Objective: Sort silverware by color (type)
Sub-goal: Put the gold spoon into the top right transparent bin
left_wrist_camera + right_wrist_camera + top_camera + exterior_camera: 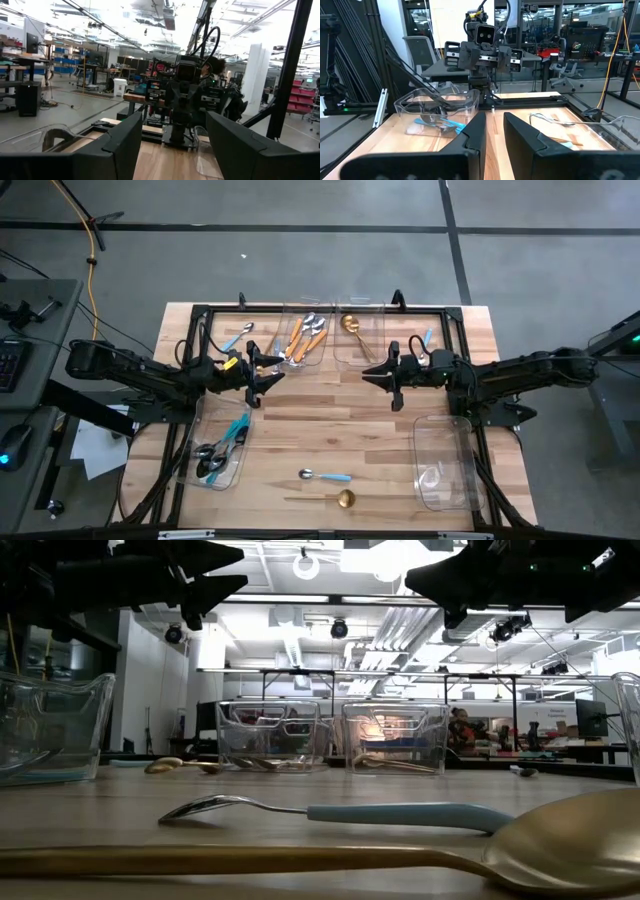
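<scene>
Silverware scattered across wooden surface (300, 430), partly sorted. Orange-handled spoons (303, 337) in clear bin (322, 356) at far middle; gold spoon (354, 328) in neighbouring bin (378, 312) just beside. Dark-headed blue-handled utensils (222, 448) piled in bin (240, 472) at near left. Near right bin (440, 428) with something faint at its near end, too unclear to name. Light-blue-handled spoon (325, 476) loose on surface near front edge, second gold spoon (335, 499) just in front of it, the two apart. Another light-blue-handled spoon (238, 336) loose at far left; small blue-handled piece (425, 338) loose at far right.

Left gripper (268, 369) raised over surface left of centre, pointing toward the middle, fingers (120, 145) spread wide, nothing between them. Right gripper (376, 369) raised opposite, facing the left one, well apart from it, fingers (475, 132) drawn narrow with a slim gap, holding nothing. Both clear of all silverware.
</scene>
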Controlling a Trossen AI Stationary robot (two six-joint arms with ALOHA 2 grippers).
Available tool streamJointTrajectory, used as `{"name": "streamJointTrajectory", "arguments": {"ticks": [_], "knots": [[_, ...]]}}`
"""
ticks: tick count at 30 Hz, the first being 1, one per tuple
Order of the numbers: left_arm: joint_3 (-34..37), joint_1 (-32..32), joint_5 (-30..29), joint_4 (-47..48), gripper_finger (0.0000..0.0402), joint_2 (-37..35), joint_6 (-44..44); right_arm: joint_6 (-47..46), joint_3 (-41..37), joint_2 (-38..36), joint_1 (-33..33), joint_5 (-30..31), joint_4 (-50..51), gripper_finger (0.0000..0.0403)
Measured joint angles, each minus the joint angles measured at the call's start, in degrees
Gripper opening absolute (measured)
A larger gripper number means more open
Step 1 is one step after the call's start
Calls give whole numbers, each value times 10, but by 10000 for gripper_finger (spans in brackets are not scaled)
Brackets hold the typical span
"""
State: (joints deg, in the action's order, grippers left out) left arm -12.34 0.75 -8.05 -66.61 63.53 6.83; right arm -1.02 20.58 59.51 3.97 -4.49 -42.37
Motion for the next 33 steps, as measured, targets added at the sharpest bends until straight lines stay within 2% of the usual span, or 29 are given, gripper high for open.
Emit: {"name": "streamJointTrajectory", "arguments": {"ticks": [7, 9, 11, 13, 15, 21, 23, 28, 33], "knots": [[0, 0, 0, 16, 211, 0, 0, 0, 0, 0, 0, 0, 0, 53], [0, 0, -18, 29, 211, 0, 1, 0, 0, 0, 0, 0, 0, 53], [-12, -1, -93, 70, 211, 0, 25, 0, 0, 0, 0, 0, 0, 53], [-39, 2, -186, 157, 211, 0, 51, 0, 0, 0, 0, 0, 0, 53], [-76, 11, -224, 285, 211, -2, 64, 0, 0, 0, 0, 0, 0, 53], [-251, 62, -199, 732, 211, -2, 155, 0, 0, 0, 0, 0, 0, 53], [-297, 70, -173, 834, 211, -1, 169, 0, 0, 0, 0, 0, 1, 53], [-331, 75, -125, 964, 211, -9, 173, -4, 0, 0, 0, 0, 6, 53], [-290, 77, -121, 1015, 211, -6, 233, -16, 0, 0, 0, 0, 6, 53]]}}
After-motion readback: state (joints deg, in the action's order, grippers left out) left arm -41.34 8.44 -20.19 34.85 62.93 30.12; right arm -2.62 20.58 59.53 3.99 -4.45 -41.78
